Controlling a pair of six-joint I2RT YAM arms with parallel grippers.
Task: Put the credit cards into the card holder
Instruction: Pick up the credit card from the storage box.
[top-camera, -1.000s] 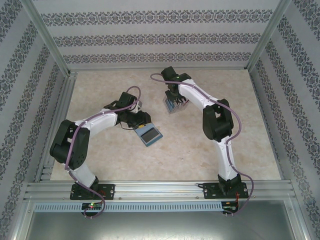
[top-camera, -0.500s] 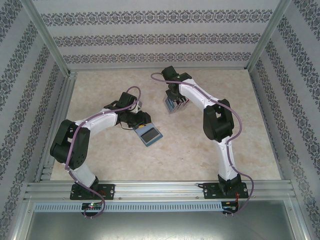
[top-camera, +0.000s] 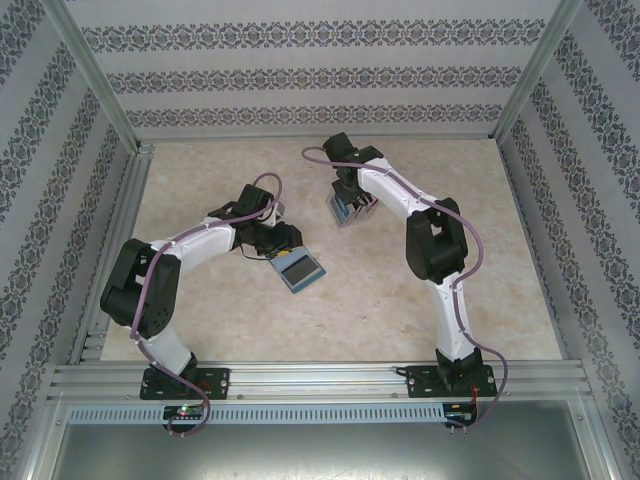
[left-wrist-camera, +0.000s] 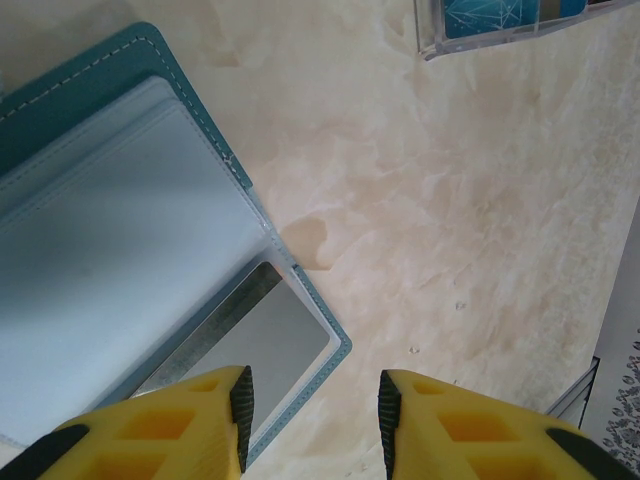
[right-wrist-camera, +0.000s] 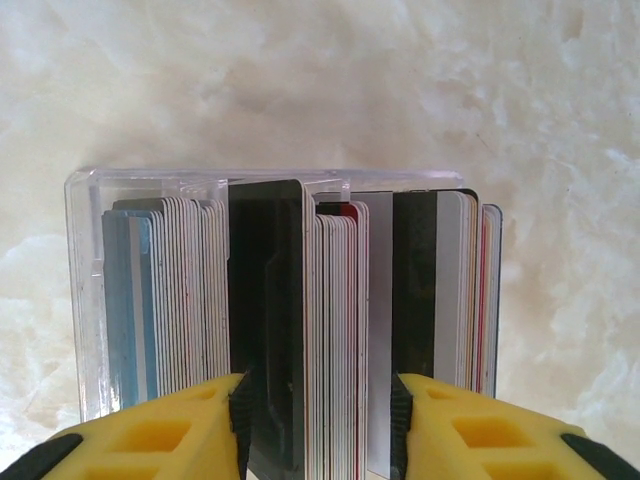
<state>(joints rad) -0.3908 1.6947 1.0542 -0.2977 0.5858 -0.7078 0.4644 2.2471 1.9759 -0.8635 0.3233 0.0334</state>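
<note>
The teal card holder (top-camera: 299, 268) lies open on the table, pale grey-blue inside (left-wrist-camera: 120, 250). A grey-silver card (left-wrist-camera: 270, 340) sits in its near pocket. My left gripper (left-wrist-camera: 312, 415) is open just above the holder's corner, its left finger over the pocket edge and nothing between the pads; it shows from above too (top-camera: 278, 243). The credit cards (right-wrist-camera: 340, 300) stand on edge in a clear plastic box (right-wrist-camera: 85, 300). My right gripper (right-wrist-camera: 318, 420) hangs over the box (top-camera: 345, 210), open, its pads either side of a black card and several white ones.
The clear box's corner shows at the top of the left wrist view (left-wrist-camera: 500, 20), a short way from the holder. Aluminium frame rails (top-camera: 110, 260) and patterned walls enclose the marble-look table (top-camera: 400, 320).
The right gripper's jaws have spread wider around the cards in the box. Both arms and the card holder stay where they were.
</note>
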